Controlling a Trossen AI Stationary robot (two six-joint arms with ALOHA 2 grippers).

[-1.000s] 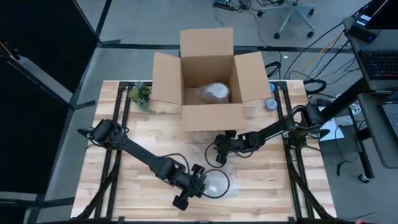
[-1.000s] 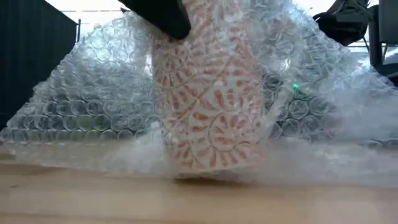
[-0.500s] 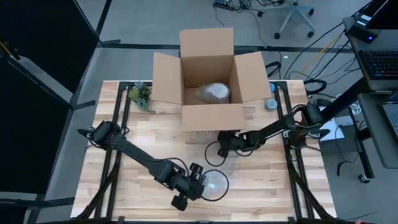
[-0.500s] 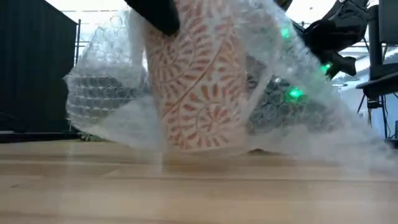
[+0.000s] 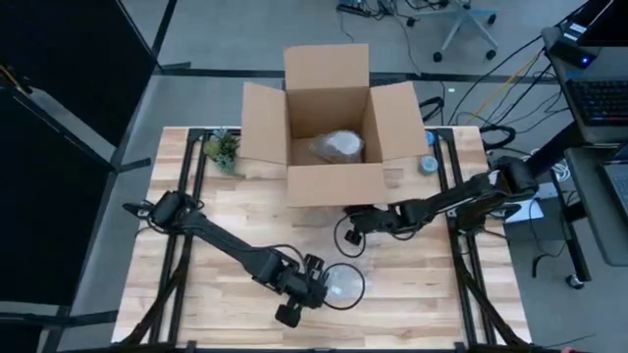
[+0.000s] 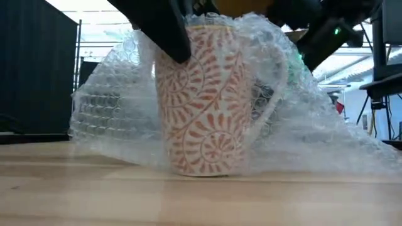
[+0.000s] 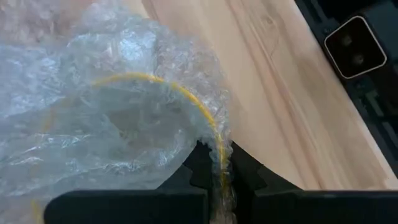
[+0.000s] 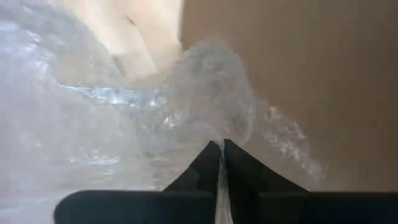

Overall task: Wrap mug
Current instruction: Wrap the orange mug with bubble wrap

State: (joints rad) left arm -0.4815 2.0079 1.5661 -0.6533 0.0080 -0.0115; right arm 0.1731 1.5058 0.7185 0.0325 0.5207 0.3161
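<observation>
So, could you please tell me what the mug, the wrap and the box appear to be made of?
The mug looks like glazed ceramic: a smooth, faintly shiny wall printed with orange leaf swirls. The wrap is clear plastic bubble wrap, with rows of air pockets. The box looks like plain brown cardboard, matte, flaps folded open.

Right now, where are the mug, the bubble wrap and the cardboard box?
mug (image 6: 204, 119): low view, on its patterned side wall.
bubble wrap (image 6: 314, 138): low view, on the sheet spread beside the handle.
box (image 5: 334, 181): high view, on its near front wall.
</observation>
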